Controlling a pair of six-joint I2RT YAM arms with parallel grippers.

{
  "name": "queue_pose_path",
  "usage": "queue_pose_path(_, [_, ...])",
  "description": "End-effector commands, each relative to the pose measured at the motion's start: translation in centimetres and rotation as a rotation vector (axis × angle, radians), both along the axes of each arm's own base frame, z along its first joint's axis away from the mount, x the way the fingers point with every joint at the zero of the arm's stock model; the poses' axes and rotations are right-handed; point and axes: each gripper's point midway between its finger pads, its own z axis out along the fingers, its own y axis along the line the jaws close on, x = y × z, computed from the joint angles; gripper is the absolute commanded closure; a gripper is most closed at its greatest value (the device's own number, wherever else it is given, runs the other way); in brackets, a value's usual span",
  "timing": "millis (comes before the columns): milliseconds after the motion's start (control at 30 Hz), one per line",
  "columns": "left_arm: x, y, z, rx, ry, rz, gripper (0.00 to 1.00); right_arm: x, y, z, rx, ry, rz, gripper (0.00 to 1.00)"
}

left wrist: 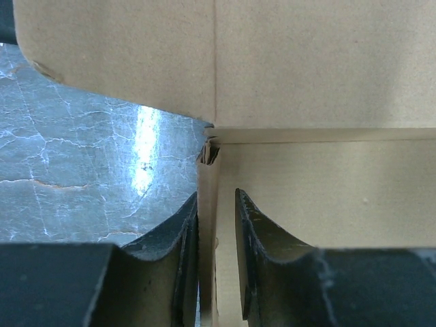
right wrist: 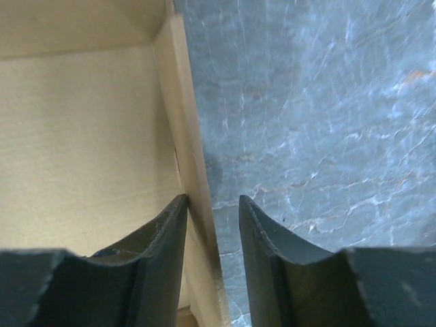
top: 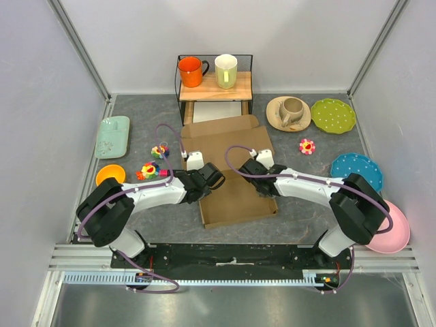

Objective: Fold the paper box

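Brown corrugated paper box [top: 231, 197], shallow, squarish.

The paper box [left wrist: 306, 68] runs off the top, right and bottom edges of the left wrist view. There the left tool [left wrist: 216, 211] straddles the box's side wall, but whether both fingers press that wall cannot be told. The right wrist view cuts the box at its top, left and bottom edges.

From above, the left arm [top: 157, 194] and right arm [top: 306, 182] cover their own fingertips and the wall stretches beneath them. The white tray [top: 216, 109] lies partly hidden under the wooden shelf [top: 215, 87]. The right arm's elbow covers part of the pink plate [top: 395, 235] and the near edge of the blue plate [top: 355, 167]. The colourful toys [top: 150, 170] to the left are smiling flowers.
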Motion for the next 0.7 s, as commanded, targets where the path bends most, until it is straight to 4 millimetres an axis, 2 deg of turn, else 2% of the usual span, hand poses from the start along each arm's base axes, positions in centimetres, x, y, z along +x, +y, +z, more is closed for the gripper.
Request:
queue_pose_path(0, [1.2, -0.5, 1.5, -0.028, -0.075, 0.01, 0.69, -2.0, -0.9, -1.3, 0.013, 0.062, -0.016, 0.6])
queue_pose_path(233, [0.9, -0.4, 1.1, -0.047, -0.064, 0.031, 0.69, -4.0, -1.3, -3.2, 0.04, 0.13, -0.021, 0.65])
queue_pose_path(300, [0.9, -0.4, 1.1, -0.046, -0.062, 0.033, 0.69, -4.4, -1.9, -3.8, 0.025, 0.139, -0.038, 1.0])
queue_pose_path(500, [0.7, -0.5, 1.1, -0.06, -0.059, 0.035, 0.69, -4.4, -2.7, -4.3, 0.003, 0.116, -0.071, 1.0])
queue_pose_path(567, [0.7, -0.7, 1.5, -0.074, -0.062, 0.024, 0.61, -4.0, -2.5, -4.2, 0.004, 0.097, -0.079, 1.0])
queue_pose_path(600, [0.6, -0.9, 1.6, -0.078, -0.056, 0.005, 0.47, -3.6, -2.5, -4.2, 0.002, 0.084, -0.084, 1.0])
queue_pose_path(667, [0.4, -1.2, 2.6, -0.101, -0.063, -0.025, 0.34, -2.7, -1.8, -3.7, 0.014, 0.062, -0.087, 1.0])
